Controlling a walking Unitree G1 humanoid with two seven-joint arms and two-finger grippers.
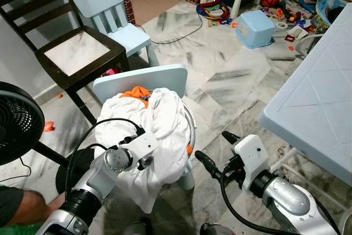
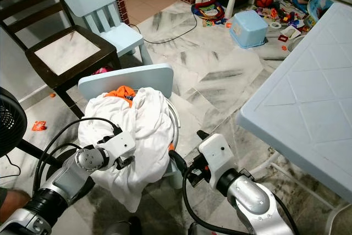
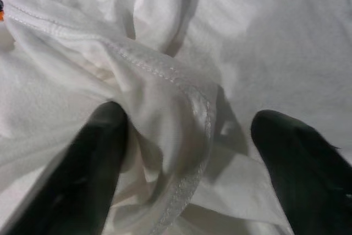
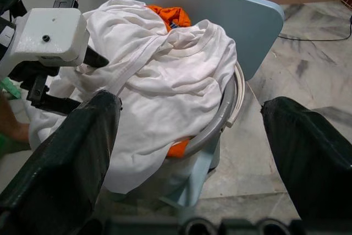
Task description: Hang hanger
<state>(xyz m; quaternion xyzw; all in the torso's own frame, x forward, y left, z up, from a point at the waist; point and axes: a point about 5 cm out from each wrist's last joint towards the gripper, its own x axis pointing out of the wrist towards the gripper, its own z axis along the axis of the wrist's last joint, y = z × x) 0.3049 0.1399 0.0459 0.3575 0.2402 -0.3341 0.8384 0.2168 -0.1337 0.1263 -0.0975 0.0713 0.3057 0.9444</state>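
A white shirt [image 1: 159,125] lies heaped on a small light-blue chair [image 1: 140,78], with an orange garment [image 1: 137,93] poking out at the top. The grey rim and white handle of a round basket stick out from under the heap on its right side. My left gripper [image 3: 190,127] is pushed into the shirt's left side, open, with a hemmed fold of white cloth between its fingers [image 3: 104,136]. My right gripper [image 1: 214,148] hovers open just right of the chair, level with the seat and pointing toward the heap.
A dark wooden chair [image 1: 77,53] and a second light-blue child's chair [image 1: 110,9] stand behind. A black fan [image 1: 16,122] is at the left and a light-blue table [image 1: 319,97] at the right. A person's arm [image 1: 22,207] rests low left. Toys and a blue tub [image 1: 254,27] litter the far floor.
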